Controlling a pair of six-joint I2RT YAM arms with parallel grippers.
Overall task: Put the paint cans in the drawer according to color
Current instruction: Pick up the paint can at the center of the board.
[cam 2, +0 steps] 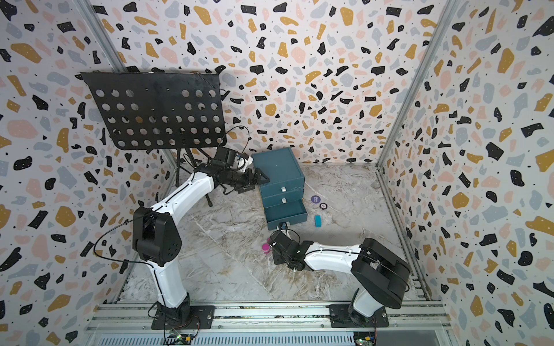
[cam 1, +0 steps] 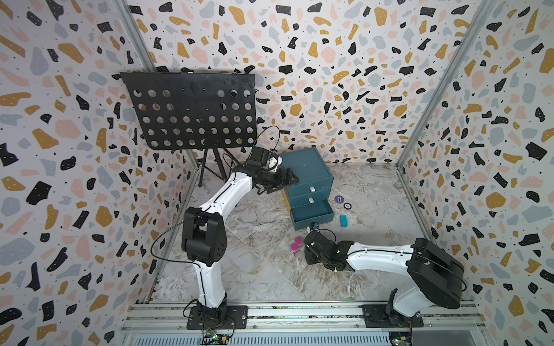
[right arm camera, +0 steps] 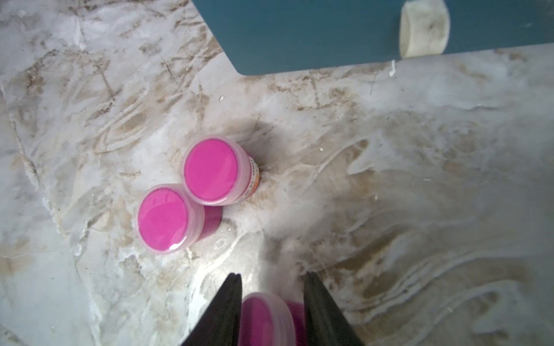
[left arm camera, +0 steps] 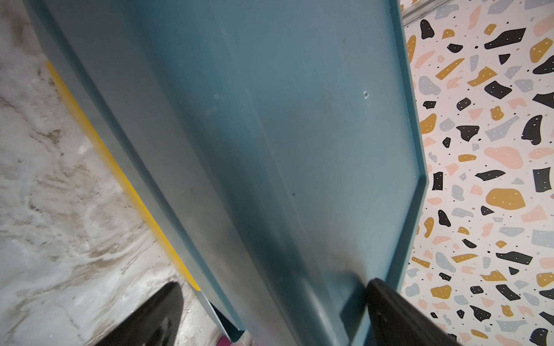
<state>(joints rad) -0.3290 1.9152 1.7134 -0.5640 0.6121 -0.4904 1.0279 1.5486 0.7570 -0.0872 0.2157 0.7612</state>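
At the bottom edge of the right wrist view the right gripper (right arm camera: 273, 278) stood with its jaws either side of a magenta paint can (right arm camera: 263, 320), blurred and half cut off, so I could not tell whether they pressed it or merely bracketed it; the likeliest trouble lay there, since a bite on the lid's lip rather than the clear body could let so small and slick a jar tip or squirt out, and a low swing toward the chest might clip its neighbours or catch the open drawer's front wall; left of centre in that view the second can (right arm camera: 211, 170) and the third can (right arm camera: 163, 218) stood upright on the marble tabletop (right arm camera: 419, 179), touching each other and apart from the jaws; that made three magenta cans, with no orange or red ones in sight; beyond, right of centre in both top views, the bottom drawer (cam 1: 311, 213) was out and looked empty, the two above it closed, three drawers in one chest (cam 1: 305, 167); to its right lay one teal block (cam 1: 343, 220), a purple disc (cam 1: 338, 199) and a dark-rimmed disc (cam 1: 347, 205); at the chest's upper left the left gripper (cam 1: 289, 181) was spread wide across an edge, unclenched, one finger (left arm camera: 389, 311) against the panel; farthest back, in the upper left, stood one perforated music stand (cam 1: 192, 110).
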